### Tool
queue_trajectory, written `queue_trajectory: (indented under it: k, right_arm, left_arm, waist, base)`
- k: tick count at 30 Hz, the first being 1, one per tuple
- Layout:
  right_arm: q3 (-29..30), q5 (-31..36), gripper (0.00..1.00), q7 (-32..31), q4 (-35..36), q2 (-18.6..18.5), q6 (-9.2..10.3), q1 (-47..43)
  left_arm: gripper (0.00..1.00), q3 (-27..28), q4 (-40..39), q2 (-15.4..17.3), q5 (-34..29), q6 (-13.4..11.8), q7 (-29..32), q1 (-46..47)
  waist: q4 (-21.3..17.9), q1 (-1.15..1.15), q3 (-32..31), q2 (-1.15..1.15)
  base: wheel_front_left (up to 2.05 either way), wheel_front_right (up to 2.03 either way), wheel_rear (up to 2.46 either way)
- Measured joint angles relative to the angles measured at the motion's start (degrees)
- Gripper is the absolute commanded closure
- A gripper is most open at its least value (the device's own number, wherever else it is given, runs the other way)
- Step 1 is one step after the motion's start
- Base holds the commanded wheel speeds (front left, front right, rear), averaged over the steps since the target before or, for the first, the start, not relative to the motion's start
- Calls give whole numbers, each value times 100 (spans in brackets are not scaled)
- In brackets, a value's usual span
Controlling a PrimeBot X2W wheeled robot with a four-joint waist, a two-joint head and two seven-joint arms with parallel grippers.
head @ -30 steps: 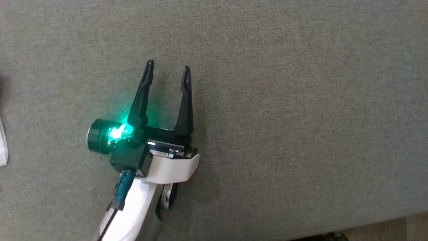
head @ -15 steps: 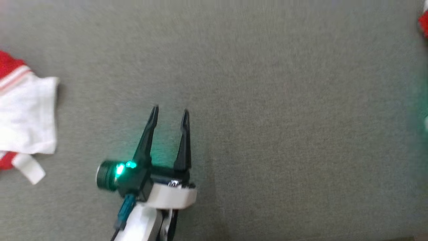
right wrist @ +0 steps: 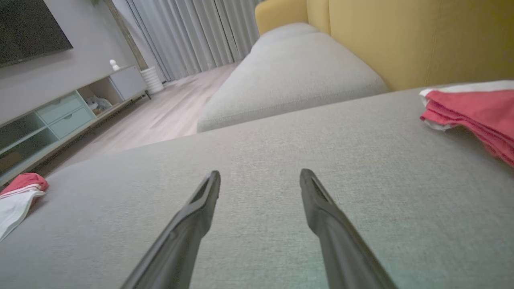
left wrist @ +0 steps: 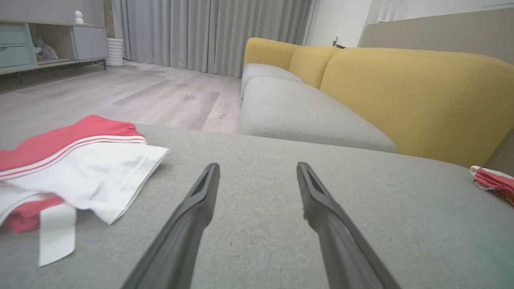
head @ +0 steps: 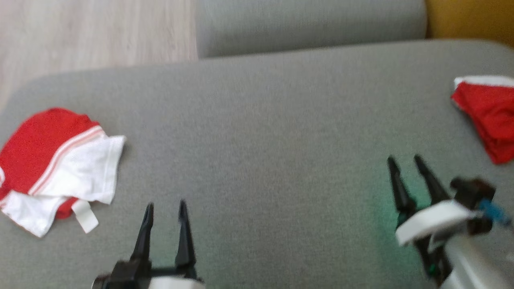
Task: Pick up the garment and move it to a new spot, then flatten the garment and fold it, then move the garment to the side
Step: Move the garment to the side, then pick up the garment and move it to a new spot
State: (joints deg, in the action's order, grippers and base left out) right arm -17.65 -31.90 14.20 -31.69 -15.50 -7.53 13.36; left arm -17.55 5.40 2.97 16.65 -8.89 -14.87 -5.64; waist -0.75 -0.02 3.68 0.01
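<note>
A red-and-white garment [head: 60, 160] lies crumpled on the left end of the grey cushion [head: 261, 140]; the left wrist view shows it [left wrist: 80, 168] just left of my fingers. A second red garment [head: 488, 116], folded with a white edge, rests at the cushion's right end, and it [right wrist: 474, 108] sits at the upper right of the right wrist view. My left gripper [head: 166, 204] is open and empty near the front edge, to the right of the crumpled garment. My right gripper [head: 405, 159] is open and empty, left of and nearer than the folded one.
A second grey seat cushion [left wrist: 305, 116] adjoins at the back, with a yellow backrest [left wrist: 421, 100] along the right. Wooden floor [head: 92, 32] lies beyond the cushion's far left edge. A low cabinet [right wrist: 60, 116] stands against the far wall.
The head camera has swung upward, bringing both garments, the right gripper and the floor into view. The left gripper stays open and empty throughout.
</note>
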Motion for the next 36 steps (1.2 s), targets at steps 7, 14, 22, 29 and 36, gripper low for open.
queue_trajectory:
  k: [7,14,22,29,36]
  right_arm:
    - [522,1283,0,1,1127,515,0,-1366]
    - [871,2156,0,1,1517,931,0,-2203]
    - [956,2394,0,1,1618,1061,0,-2306]
    - [1011,2436,0,1,1617,1112,0,-2375]
    - [1024,2436,0,1,1603,1115,0,-2374]
  left_arm:
    - [0,349,88,4,-254,144,0,-418]
    - [0,524,71,13,-528,243,1,-820]
    - [0,588,124,21,-554,286,1,-935]
    - [0,614,163,21,-554,321,1,-984]
    - [0,612,170,21,-554,318,0,-981]
  waist:
    - [43,1,-608,0]
    - [75,1,-1004,0]
    - [64,2,-1136,0]
    - [48,2,-1133,0]
    - [92,3,-1070,0]
  base:
    - [0,0,0]
    - [0,0,0]
    - [0,0,0]
    - [0,0,0]
    - [0,0,0]
